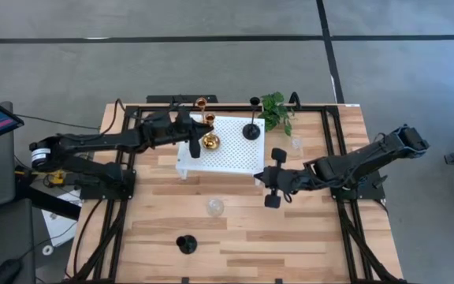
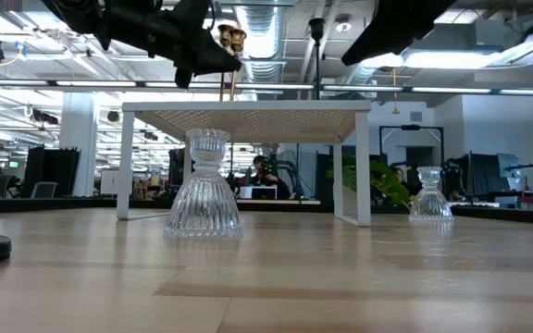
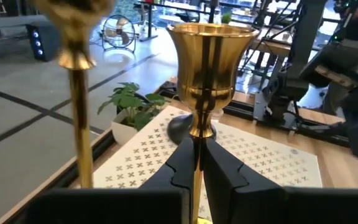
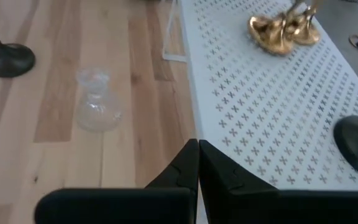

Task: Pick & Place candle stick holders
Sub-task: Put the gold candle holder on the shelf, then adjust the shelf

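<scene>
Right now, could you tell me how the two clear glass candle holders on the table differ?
The nearer glass holder stands on open wood in front of the white stand; the farther glass holder stands beside the plant, off the stand's right end. Both are clear, upright, ribbed and untouched.

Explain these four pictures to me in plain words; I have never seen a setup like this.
Two dark robot arms work at a wooden table. One picture looks straight down, one looks level across the tabletop, and two come from cameras on the arms' wrists. A white perforated stand carries two gold candle holders and a tall black holder. The left gripper is shut on the stem of one gold holder. The right gripper waits shut and holds nothing beside the stand. Two clear glass holders, a short black holder and a green plant sit on the table.
</scene>
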You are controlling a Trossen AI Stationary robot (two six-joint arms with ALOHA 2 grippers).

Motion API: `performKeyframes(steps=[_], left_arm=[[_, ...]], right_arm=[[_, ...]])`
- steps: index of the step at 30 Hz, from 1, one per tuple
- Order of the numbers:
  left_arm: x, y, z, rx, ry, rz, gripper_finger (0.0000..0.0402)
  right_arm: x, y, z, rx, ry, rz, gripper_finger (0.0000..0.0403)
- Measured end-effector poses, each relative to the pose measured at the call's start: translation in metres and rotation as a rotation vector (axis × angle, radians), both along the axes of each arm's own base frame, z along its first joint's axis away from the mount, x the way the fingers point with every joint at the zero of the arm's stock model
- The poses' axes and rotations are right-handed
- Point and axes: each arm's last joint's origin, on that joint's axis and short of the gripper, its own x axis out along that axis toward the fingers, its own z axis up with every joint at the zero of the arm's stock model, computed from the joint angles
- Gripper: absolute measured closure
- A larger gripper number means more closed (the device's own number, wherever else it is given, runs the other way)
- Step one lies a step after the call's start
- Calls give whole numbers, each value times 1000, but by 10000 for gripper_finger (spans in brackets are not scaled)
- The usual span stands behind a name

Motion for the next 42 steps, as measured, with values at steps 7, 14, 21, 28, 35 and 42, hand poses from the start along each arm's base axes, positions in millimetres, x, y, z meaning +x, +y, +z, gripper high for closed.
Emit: performKeyframes(steps=[7,14,21,28,35,42], left_arm=[[12,4,-8,-5,20,7,379],[11,-1,-12,-19,44,-12,350],[11,-3,-7,-7,10,-23,326],[11,-3,-7,11,14,-23,288],[10,-3,-9,25,43,-24,235],[-2,-7,-4,20,62,-24,205]], right_arm=[[-1,3,0,-5,-4,17,403],[0,3,1,-12,-2,22,403],[-1,3,0,-11,-2,22,403],[-1,4,0,-2,-4,20,403],[-2,9,0,3,-4,34,403],[-5,17,0,8,2,62,403]])
